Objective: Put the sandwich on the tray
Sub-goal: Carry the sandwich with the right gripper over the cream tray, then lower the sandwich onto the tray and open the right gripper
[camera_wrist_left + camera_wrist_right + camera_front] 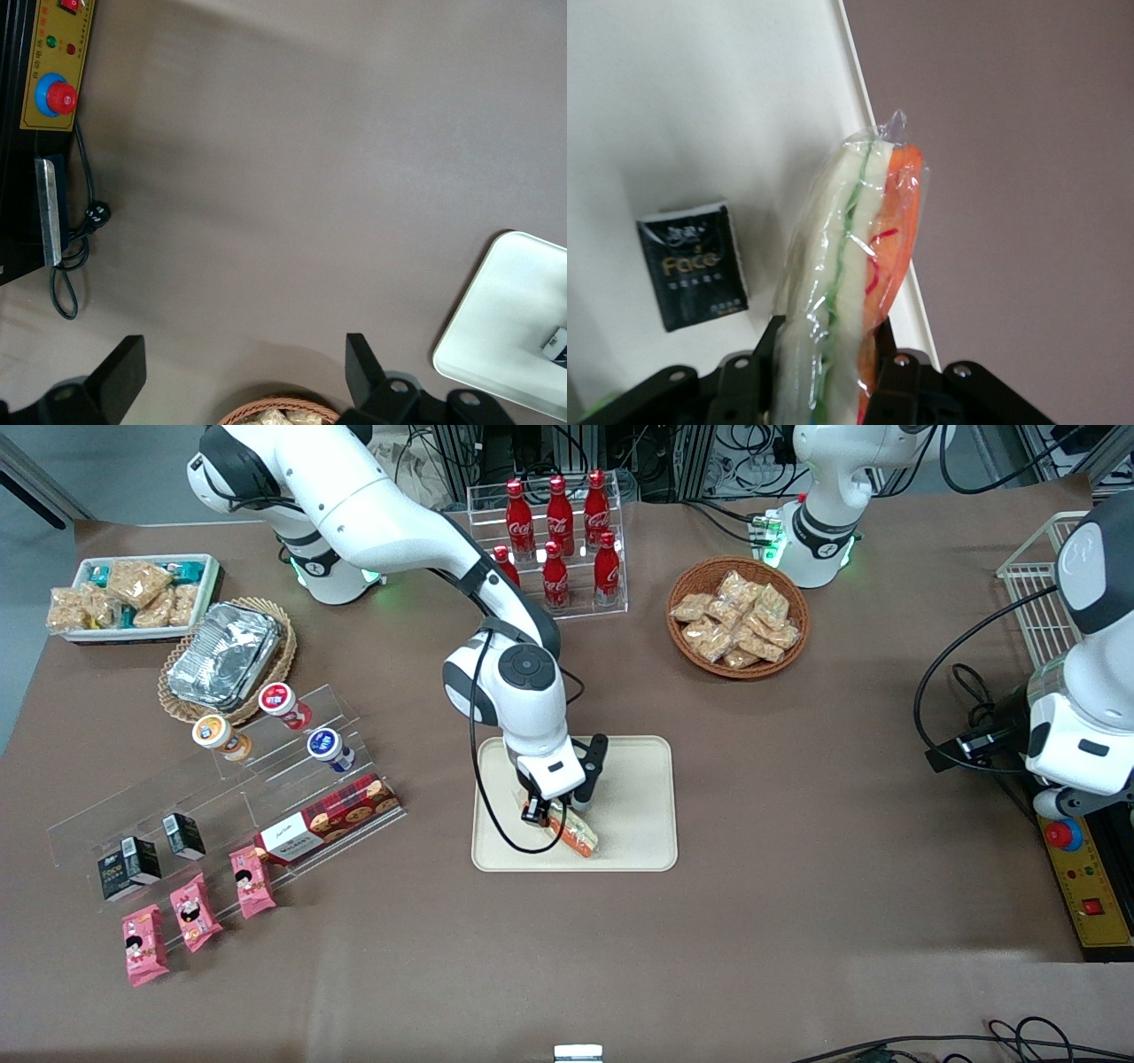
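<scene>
My gripper [833,376] pinches the sandwich [850,266] edge-up over the tray [638,779], well above its surface

Glossy white arm [390,522], dark grey joint caps, black cable, black gripper [554,808] over the tray

Even, fairly bright overhead light is falling across the brown desk [797,886] in the front view, and shadows are staying soft and short. The foil container [223,654] is throwing off small glints, and green lamps are glowing at the arm bases. In the right wrist view the cream tray [700,115] is looking washed-out, glare is streaking the wrap of the sandwich [850,266], and the gripper [824,376] is sitting dark. A broad soft shadow is lying on the desk in the left wrist view.
</scene>
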